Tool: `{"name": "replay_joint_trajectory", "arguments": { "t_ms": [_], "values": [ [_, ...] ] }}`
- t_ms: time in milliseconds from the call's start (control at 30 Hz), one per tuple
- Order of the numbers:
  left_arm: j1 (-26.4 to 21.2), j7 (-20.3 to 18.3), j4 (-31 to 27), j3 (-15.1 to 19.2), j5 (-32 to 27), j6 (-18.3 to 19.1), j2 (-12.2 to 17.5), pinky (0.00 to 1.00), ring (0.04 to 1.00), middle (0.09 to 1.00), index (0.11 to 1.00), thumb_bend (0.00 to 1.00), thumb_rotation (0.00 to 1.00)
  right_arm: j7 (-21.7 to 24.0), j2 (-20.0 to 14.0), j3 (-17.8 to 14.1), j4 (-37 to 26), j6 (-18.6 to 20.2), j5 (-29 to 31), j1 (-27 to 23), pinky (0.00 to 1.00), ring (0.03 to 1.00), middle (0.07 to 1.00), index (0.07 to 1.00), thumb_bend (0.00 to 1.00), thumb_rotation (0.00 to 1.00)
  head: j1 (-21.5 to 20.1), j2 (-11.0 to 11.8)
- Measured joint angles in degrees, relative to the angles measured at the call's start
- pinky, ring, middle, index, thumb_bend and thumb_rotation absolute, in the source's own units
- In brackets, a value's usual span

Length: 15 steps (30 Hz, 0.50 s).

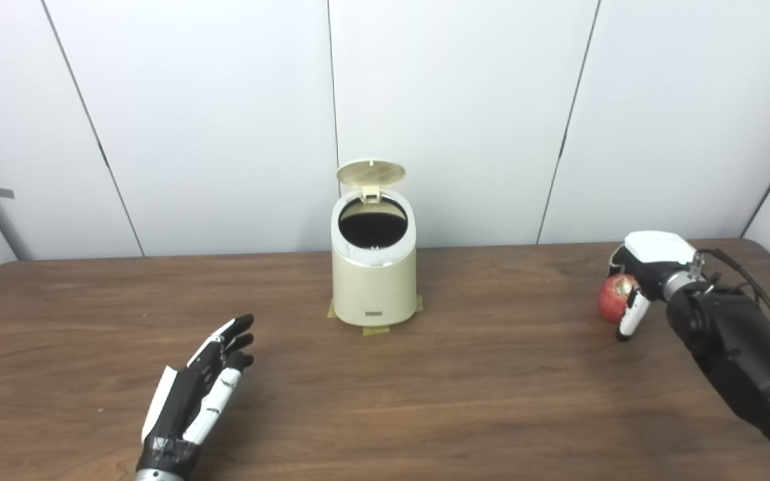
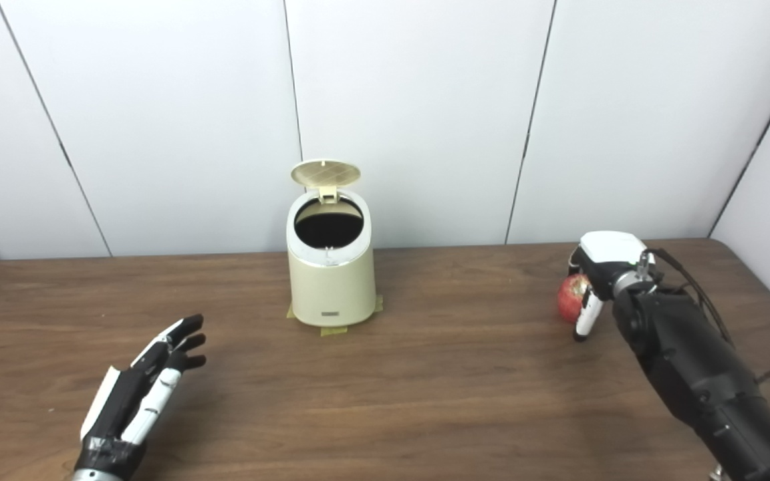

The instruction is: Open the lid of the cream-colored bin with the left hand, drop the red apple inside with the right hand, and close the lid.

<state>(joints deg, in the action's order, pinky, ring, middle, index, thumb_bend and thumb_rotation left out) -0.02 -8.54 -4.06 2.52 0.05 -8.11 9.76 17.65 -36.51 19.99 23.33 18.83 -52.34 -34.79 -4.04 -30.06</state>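
The cream-colored bin (image 1: 373, 280) stands at the back middle of the table, its round lid (image 1: 371, 173) tipped up and the dark inside showing. At the right side the red apple (image 1: 615, 296) rests on the table. My right hand (image 1: 646, 267) is draped over it from the right, thumb hanging down against its front; the other fingers are hidden behind the apple. Low on the left, well short of the bin, my left hand (image 1: 204, 387) hovers open with fingers stretched out and nothing in it.
Strips of yellow tape (image 1: 375, 329) mark the bin's spot on the wooden table (image 1: 492, 387). White wall panels (image 1: 458, 120) stand right behind the table. A black cable (image 1: 752, 284) runs along my right forearm.
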Motion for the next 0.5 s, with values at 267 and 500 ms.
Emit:
{"name": "replay_joint_trajectory", "arguments": {
  "t_ms": [267,500],
  "values": [
    [0.02,0.00,-0.01,-0.02,-0.04,0.16,0.02,0.82,0.883,0.923,0.881,0.52,0.76,-0.01,-0.23,-0.13,-3.47,1.13,-0.32,1.57,0.54,0.605,0.596,0.480,0.52,0.06,-0.09,-0.26],
    [0.03,-0.03,-0.01,-0.19,-0.03,0.16,0.06,0.82,0.883,0.926,0.876,0.52,0.77,0.13,-0.15,-2.44,-9.44,1.04,1.15,3.23,0.29,0.379,0.404,0.506,0.53,0.00,-0.18,-0.44]
  ]
}}
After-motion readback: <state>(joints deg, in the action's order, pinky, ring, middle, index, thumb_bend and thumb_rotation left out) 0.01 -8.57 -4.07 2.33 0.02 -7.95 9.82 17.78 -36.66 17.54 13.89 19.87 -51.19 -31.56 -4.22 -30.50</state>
